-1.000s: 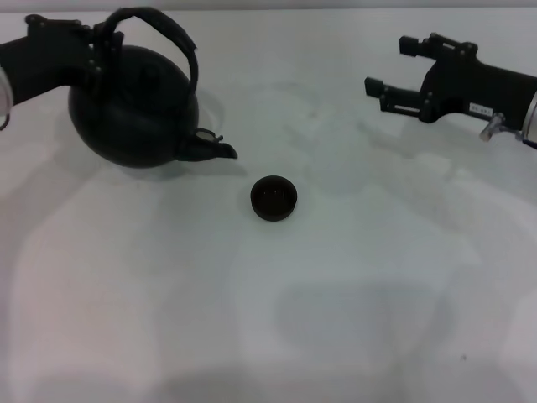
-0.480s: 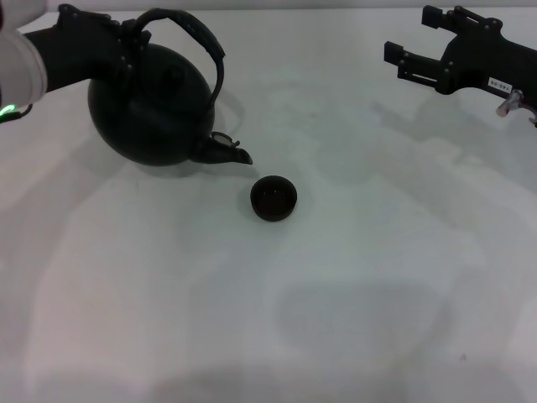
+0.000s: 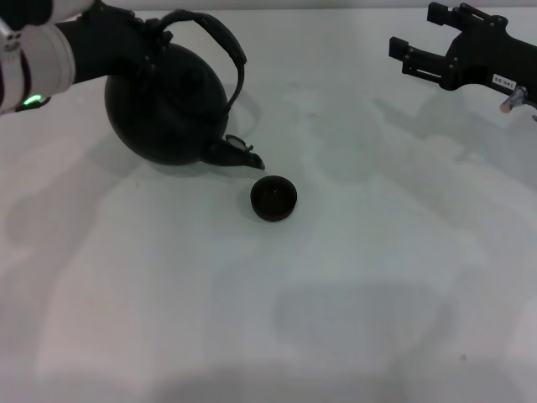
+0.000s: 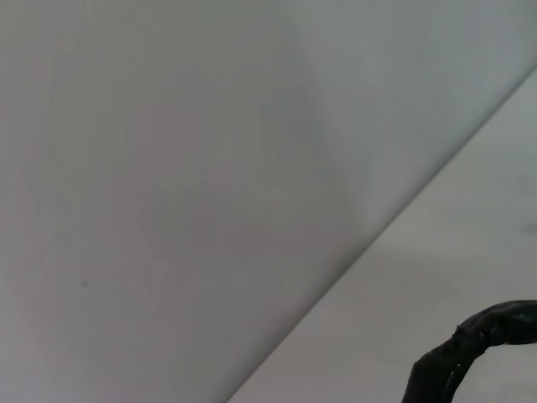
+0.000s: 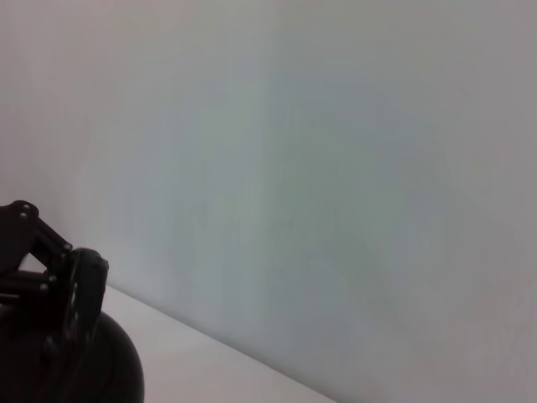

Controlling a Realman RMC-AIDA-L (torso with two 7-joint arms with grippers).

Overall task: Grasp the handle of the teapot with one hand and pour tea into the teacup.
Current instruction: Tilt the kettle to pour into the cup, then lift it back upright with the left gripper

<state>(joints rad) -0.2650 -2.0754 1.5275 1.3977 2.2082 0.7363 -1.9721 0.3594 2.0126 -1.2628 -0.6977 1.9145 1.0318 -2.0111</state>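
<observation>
Fingers [image 3: 155,34] clamp handle [image 3: 220,38] — teapot [image 3: 168,113] tilted.

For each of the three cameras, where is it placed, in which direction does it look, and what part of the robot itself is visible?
Head view: above, looking forward and down at the table; shows the left gripper at the teapot, the teacup, the right gripper.
Left wrist view: on the left arm, facing a pale wall; only the handle shows.
Right wrist view: on the right arm, facing across; shows the left gripper and the teapot, shared with the head view.
</observation>
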